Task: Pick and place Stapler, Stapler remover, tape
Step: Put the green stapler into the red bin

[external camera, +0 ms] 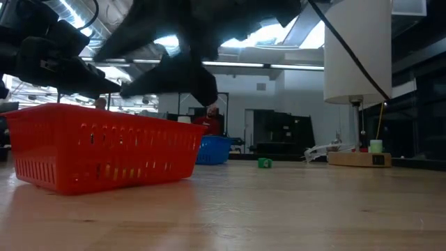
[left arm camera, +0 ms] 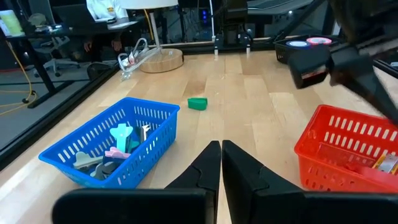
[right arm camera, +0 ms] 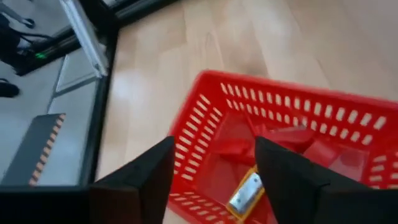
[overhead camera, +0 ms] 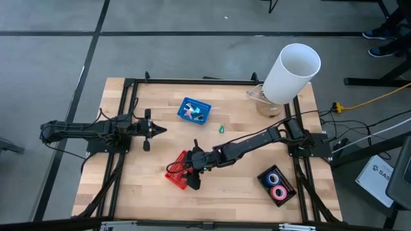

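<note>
Red plastic basket (right arm camera: 273,143) sits directly under your right gripper (right arm camera: 214,177), fingers spread and empty. The yellow-and-metal stapler (right arm camera: 245,191) lying inside looks rigid, fairly heavy and smooth; pinch across its narrow body. Your left gripper (left arm camera: 221,163) waits, fingers pressed together.

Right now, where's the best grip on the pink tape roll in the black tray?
From straight above. The pink tape roll lies flat, hole up, close beside the blue roll in the black tray, so probably one finger in the hole and one outside, pinching the ring wall on the side away from the blue roll.
</note>
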{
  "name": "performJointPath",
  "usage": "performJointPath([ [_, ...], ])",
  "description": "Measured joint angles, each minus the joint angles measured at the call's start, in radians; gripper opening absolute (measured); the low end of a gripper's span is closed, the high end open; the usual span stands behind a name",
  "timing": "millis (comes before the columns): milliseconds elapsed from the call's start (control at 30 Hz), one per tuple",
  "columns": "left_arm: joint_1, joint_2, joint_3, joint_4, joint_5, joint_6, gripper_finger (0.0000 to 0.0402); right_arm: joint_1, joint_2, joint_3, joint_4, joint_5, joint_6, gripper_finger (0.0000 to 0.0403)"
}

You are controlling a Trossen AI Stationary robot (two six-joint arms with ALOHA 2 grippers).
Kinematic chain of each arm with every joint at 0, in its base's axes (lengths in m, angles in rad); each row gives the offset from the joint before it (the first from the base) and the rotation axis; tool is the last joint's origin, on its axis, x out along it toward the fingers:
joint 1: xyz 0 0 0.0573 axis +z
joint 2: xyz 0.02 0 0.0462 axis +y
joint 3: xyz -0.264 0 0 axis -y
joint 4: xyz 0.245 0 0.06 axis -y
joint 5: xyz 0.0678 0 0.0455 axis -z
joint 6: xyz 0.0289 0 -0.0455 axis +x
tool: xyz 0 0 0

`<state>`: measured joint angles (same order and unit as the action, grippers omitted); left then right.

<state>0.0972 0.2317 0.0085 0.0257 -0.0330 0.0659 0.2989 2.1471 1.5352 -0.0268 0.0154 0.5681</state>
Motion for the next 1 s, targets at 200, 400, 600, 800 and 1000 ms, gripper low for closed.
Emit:
performJointPath([
  [200,0.0,0.0,0.0,0.0,0.0,0.0,0.0008,-0.005,-0.073,0.0,-0.082,-0.016,-0.027,0.0244],
  [400,0.0,0.0,0.0,0.0,0.0,0.0,0.0013,-0.023,-0.159,0.0,-0.254,-0.011,-0.15,0.0241],
  [600,0.0,0.0,0.0,0.0,0.0,0.0,0.0008,-0.067,-0.215,-0.008,-0.399,0.006,-0.321,0.024],
  [800,0.0,0.0,0.0,0.0,0.0,0.0,0.0012,-0.133,-0.262,-0.126,-0.39,0.03,-0.418,0.024],
  [1000,0.0,0.0,0.0,-0.001,0.0,0.0,0.0009,-0.203,-0.327,-0.27,-0.352,0.031,-0.608,0.024],
])
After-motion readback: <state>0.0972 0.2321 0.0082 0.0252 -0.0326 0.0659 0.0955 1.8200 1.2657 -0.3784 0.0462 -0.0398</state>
